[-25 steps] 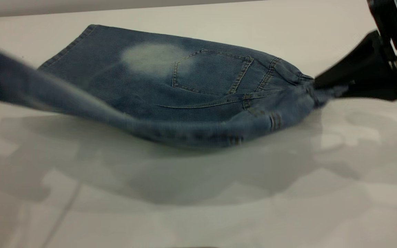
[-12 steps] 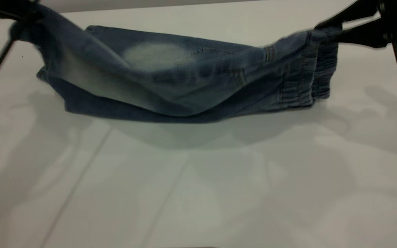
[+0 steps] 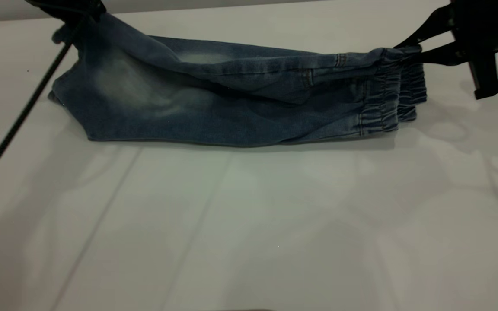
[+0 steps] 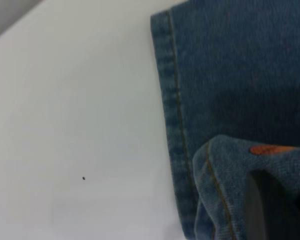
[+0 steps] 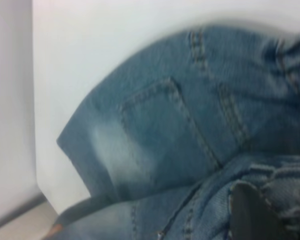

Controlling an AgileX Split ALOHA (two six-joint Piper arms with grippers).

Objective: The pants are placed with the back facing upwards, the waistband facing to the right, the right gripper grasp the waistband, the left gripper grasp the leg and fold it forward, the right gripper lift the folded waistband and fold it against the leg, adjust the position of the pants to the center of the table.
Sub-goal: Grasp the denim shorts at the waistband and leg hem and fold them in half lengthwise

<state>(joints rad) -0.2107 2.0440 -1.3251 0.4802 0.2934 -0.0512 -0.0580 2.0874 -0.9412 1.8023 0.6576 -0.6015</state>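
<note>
Blue denim pants (image 3: 231,103) lie across the far half of the white table (image 3: 249,224), being folded lengthwise, with the near half raised and carried over the far half. The elastic waistband (image 3: 398,95) is at the right. My right gripper (image 3: 409,49) is shut on the waistband and holds it above the table. At the far left, my left gripper (image 3: 80,11) is shut on the leg hem and holds it up. In the left wrist view the hem (image 4: 225,190) bunches around a dark finger (image 4: 262,205). A back pocket (image 5: 165,125) of the pants shows in the right wrist view.
A thin black cable (image 3: 20,116) slants down from the left arm across the table's left side. Pale seams and arm shadows cross the table's front half. The table's far edge meets a grey wall.
Both grippers have lifted the near edge of the pants and carried it down and toward the far side. The back pocket, visible a second ago, is now covered in the exterior view.
</note>
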